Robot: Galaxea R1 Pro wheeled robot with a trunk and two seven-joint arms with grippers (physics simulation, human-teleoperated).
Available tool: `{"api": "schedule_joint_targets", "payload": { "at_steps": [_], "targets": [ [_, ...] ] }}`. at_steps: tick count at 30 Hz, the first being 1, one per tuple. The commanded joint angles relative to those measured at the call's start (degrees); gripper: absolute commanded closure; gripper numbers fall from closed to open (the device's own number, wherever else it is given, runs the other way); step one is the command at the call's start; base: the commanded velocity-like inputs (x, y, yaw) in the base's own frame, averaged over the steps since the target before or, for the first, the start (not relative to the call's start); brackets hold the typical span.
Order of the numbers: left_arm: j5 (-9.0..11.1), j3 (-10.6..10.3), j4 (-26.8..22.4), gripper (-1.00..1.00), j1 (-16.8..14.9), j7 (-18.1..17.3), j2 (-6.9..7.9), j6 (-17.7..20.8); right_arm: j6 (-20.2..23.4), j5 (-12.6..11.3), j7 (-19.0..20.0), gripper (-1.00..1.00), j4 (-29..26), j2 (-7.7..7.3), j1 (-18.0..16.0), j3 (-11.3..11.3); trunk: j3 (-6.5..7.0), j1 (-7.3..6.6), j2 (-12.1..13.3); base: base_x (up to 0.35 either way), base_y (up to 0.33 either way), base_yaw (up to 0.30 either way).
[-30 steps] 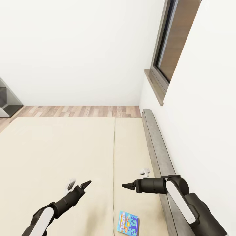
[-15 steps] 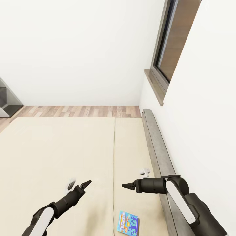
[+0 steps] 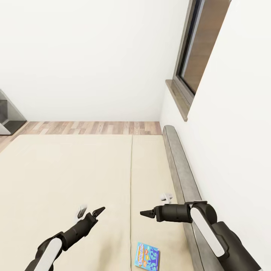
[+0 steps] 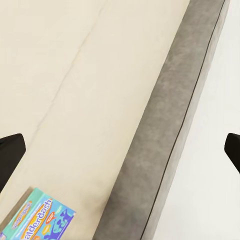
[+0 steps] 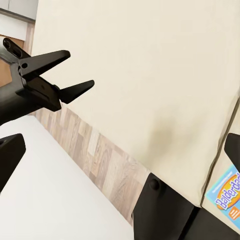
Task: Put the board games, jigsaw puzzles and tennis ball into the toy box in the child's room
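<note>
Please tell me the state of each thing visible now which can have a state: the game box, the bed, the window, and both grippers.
board game: lying flat on the mattress, lid up, not held.
bed: bare mattress, one box on it.
window: closed, as far as visible.
left gripper: jaws open, empty.
right gripper: jaws open, empty.

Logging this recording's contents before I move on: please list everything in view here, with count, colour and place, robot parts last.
board game: one, blue box with cartoon lid, flat on the bed near the headboard, between the arms and nearer the robot.
bed: one, beige mattress with a seam down it.
headboard: one, low, grey, along the right wall.
window: one, dark frame with brown sill, right wall.
floor: wood planks, beyond the bed.
walls: white.
dark grey furniture: one piece, far left edge, cut off.
left tool: black, open, empty, over the mattress.
right tool: black, open, empty, over the mattress.
</note>
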Motion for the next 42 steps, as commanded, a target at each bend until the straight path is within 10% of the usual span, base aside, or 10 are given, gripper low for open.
{"api": "schedule_joint_targets", "payload": {
  "at_steps": [1,19,42],
  "targets": [
    [0.24,0.11,-0.02,-1.00,-0.03,-0.06,-0.02,0.43,0.10,0.47,0.47,-1.00,-0.03,-0.03,-0.05,0.03,-0.09,0.03,-0.10,0.000,0.000,0.000],
    [1.76,0.53,-3.65,-1.00,-2.31,5.41,1.27,4.75,1.39,5.50,-3.97,-1.00,1.91,-1.66,-0.40,-0.81,-0.09,0.03,-0.10,0.000,0.000,0.000],
    [1.71,0.52,-3.60,-1.00,-2.68,7.70,1.36,5.29,0.44,6.15,-6.46,-1.00,2.14,-1.33,-0.40,-0.93,-0.09,0.03,-0.10,0.000,0.000,0.000]
  ]
}}
